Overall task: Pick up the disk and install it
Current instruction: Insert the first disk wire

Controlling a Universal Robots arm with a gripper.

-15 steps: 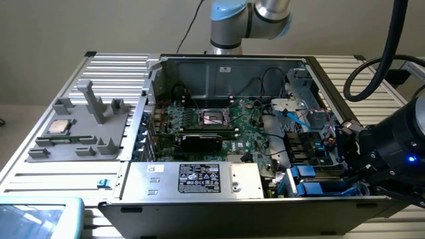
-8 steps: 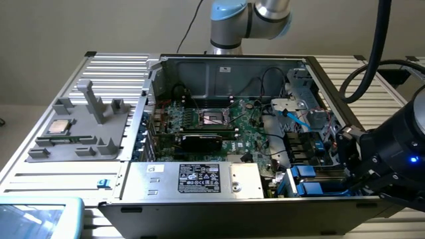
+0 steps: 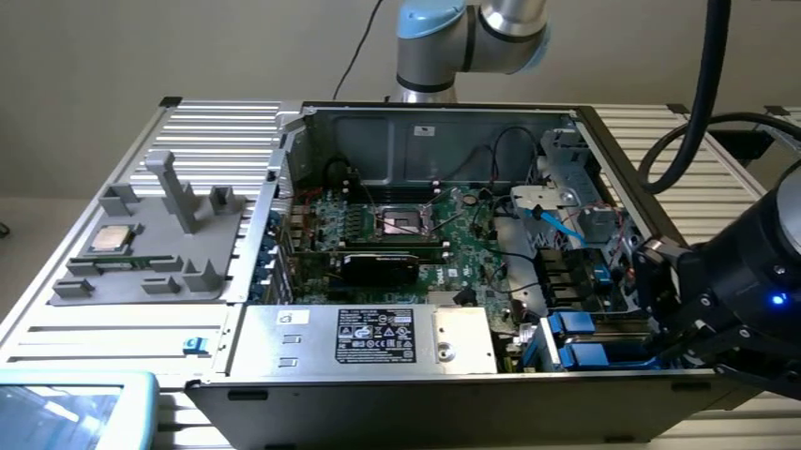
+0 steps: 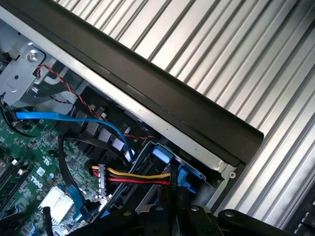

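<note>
The arm [image 3: 494, 23] is built of round silver-grey joints, one closed by a pale blue cap [image 3: 432, 17], above a short cylindrical section. A thick black hose [image 3: 714, 66] runs down and loops toward the bulky matte-black wrist housing [image 3: 751, 262], where a small blue light [image 3: 778, 300] glows. The tool [image 4: 173, 216] is black metal with rounded edges and small dark screw heads [image 4: 192, 209].

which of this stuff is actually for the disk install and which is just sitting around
For the job:
- disk in its blue bracket, at the drive slots
- gripper, close by it
- computer case

Just lying about:
- chip on the grey tray
- graphics card
- power supply
- blue cable
</note>
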